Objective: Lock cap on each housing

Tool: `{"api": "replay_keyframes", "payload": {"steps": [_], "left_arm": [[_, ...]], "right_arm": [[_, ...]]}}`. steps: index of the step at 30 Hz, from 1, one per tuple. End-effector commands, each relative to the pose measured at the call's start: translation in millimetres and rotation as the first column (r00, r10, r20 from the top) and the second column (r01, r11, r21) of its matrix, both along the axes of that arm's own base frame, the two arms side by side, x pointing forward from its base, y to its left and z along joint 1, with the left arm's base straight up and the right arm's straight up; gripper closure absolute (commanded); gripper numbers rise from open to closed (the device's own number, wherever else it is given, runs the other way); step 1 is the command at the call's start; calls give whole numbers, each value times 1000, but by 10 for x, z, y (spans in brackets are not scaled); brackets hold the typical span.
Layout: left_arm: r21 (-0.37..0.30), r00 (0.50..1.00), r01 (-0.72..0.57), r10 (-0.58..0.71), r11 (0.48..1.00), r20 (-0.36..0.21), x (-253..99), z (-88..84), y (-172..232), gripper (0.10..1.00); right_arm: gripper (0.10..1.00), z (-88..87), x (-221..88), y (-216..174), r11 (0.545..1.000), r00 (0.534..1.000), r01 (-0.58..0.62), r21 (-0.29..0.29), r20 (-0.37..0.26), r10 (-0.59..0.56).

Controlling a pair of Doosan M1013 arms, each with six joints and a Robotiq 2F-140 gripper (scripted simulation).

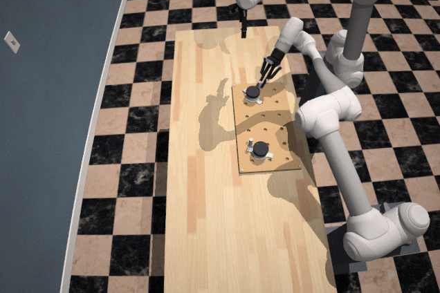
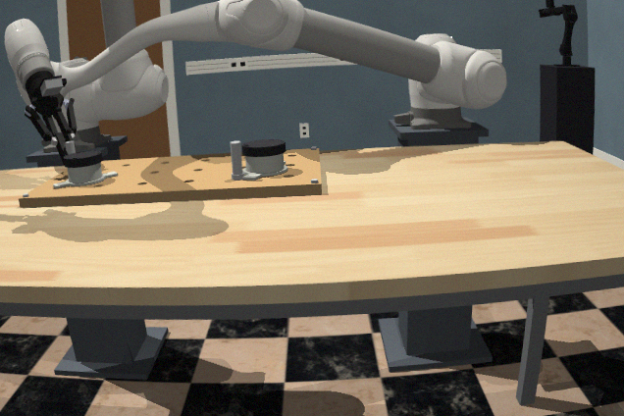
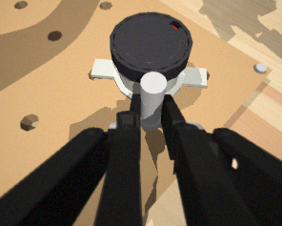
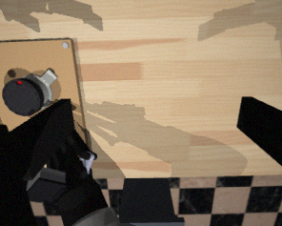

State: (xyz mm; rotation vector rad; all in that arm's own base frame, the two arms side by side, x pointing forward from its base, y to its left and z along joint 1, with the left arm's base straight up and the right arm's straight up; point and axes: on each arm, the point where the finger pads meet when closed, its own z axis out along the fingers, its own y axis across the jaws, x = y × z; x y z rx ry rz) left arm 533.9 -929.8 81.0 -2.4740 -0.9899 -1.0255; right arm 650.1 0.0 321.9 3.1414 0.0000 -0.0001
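Observation:
A housing stands upright on the pegboard. Its black cap shows a red mark. My left gripper is shut on the grey upright post beside this housing. Another housing stands upright at the other end of the board; its black cap shows a green mark. My right gripper is open and empty, high above the table's far end in the top view.
A grey post stands beside the green-marked housing. The board has several holes and small corner screws. The table extends past the board. The left arm reaches along one table side.

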Motion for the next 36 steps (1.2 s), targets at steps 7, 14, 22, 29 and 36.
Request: {"api": "replay_keyframes", "payload": {"steps": [7, 14, 22, 29, 36], "left_arm": [[-2, 1000, 0, 0, 1000, 1, 1, -13, -2, 999], [-2, 1000, 0, 0, 1000, 1, 1, -42, -2, 999], [-2, 1000, 0, 0, 1000, 1, 1, -56, -2, 999], [-2, 1000, 0, 0, 1000, 1, 1, -74, -2, 999], [-2, 1000, 0, 0, 1000, 1, 1, -76, -2, 770]], "right_arm": [[98, 7, 2, 1, 1000, 1000, 0, 0, 1, 0], [98, 7, 2, 1, 1000, 1000, 0, 0, 1, 0], [98, 7, 2, 1, 1000, 1000, 0, 0, 1, 0], [98, 7, 2, 1, 1000, 1000, 0, 0, 1, 0], [98, 7, 2, 1, 1000, 1000, 0, 0, 1, 0]]}}
